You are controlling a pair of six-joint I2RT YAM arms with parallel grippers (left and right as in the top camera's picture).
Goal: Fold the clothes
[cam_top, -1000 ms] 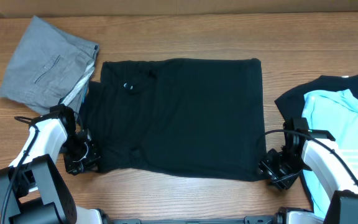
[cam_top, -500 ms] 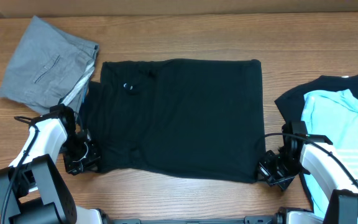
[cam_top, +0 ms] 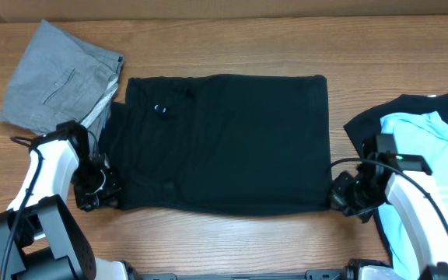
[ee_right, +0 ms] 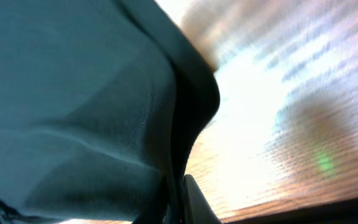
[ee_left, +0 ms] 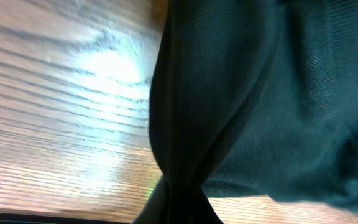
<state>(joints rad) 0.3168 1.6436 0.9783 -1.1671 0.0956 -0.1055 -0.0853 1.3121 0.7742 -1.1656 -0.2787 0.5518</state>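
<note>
A black garment (cam_top: 224, 144) lies spread flat across the middle of the table. My left gripper (cam_top: 103, 194) is shut on its near left corner, and the pinched cloth (ee_left: 185, 180) bunches into the jaws and lifts off the wood. At the near right corner my right gripper (cam_top: 339, 196) is shut on the hem, with the fabric (ee_right: 160, 143) rising as a fold between its fingers (ee_right: 194, 202). The near edge of the garment sits slightly raised and pulled back from the table front.
Folded grey trousers (cam_top: 57, 82) lie at the back left, touching the black garment's left side. A light blue and black shirt (cam_top: 426, 148) lies at the right edge, under my right arm. Bare wood runs along the front and back.
My right gripper moved in onto the near right corner and shut on it. Both grippers then drew the near edge up and away from the table front.
</note>
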